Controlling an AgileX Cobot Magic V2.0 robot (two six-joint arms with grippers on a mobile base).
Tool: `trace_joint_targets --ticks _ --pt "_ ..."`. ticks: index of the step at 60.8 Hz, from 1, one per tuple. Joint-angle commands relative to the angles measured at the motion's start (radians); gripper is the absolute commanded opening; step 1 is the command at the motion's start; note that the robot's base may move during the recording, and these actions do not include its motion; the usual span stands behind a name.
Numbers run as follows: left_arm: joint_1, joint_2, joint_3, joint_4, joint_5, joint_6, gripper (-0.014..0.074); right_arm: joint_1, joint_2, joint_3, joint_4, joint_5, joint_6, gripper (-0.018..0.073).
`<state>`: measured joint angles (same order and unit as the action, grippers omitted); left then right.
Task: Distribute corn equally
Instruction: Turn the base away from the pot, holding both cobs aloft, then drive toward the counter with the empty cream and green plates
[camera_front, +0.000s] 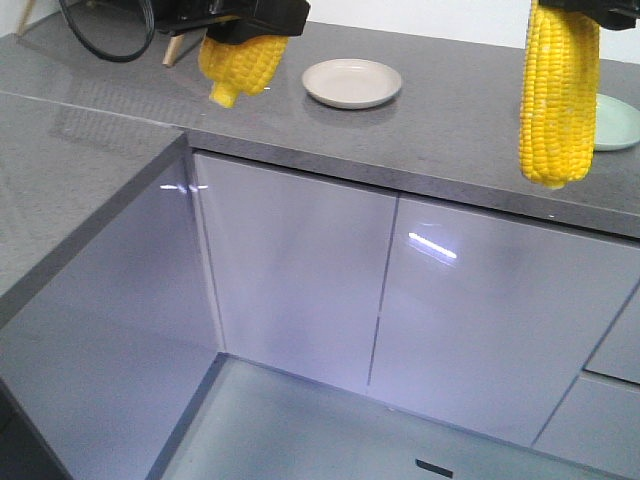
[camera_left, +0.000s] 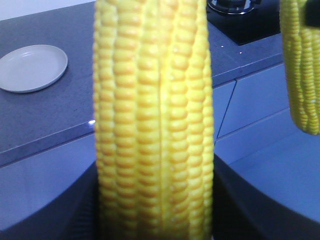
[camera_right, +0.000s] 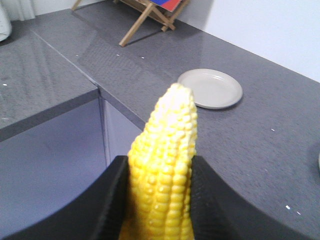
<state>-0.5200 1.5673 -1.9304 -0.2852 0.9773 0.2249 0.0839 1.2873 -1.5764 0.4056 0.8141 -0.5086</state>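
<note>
1. Grey stone counter (camera_front: 450, 130) over glossy cabinets; no cob on a plate as far as shown, so the task looks barely begun.
2. Left gripper (camera_front: 248, 28) is clamped on a bright yellow corn cob (camera_front: 240, 62), held in the air left of a bare round beige plate (camera_front: 352, 83).
3. Right gripper (camera_right: 160, 167) squeezes a long yellow corn cob (camera_front: 558, 95), hanging beside a pale green plate (camera_front: 620, 125).
4. Count: two cobs, two plates. Left to do: one cob per plate.

Bumpy, faintly waxy kernels cover the corn (camera_right: 167, 130); the right gripper (camera_right: 160, 167) is matt black plastic. The counter (camera_front: 450, 130) looks like polished, speckled grey stone, the cabinet doors (camera_front: 300, 260) are smooth high-gloss panels catching light streaks, and the plate (camera_front: 352, 83) is smooth with a soft sheen.
</note>
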Motion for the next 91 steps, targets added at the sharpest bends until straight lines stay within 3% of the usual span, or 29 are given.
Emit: trace_joint_targets --ticks 1,91 --pt "-0.001 -0.037 -0.032 -0.021 -0.067 -0.009 -0.0006 -0.003 -0.028 -0.03 0.019 -0.067 -0.005 -0.0005" --pt "-0.001 -0.037 -0.032 -0.021 -0.067 -0.009 -0.0006 -0.003 -0.028 -0.03 0.019 -0.067 -0.005 -0.0005"
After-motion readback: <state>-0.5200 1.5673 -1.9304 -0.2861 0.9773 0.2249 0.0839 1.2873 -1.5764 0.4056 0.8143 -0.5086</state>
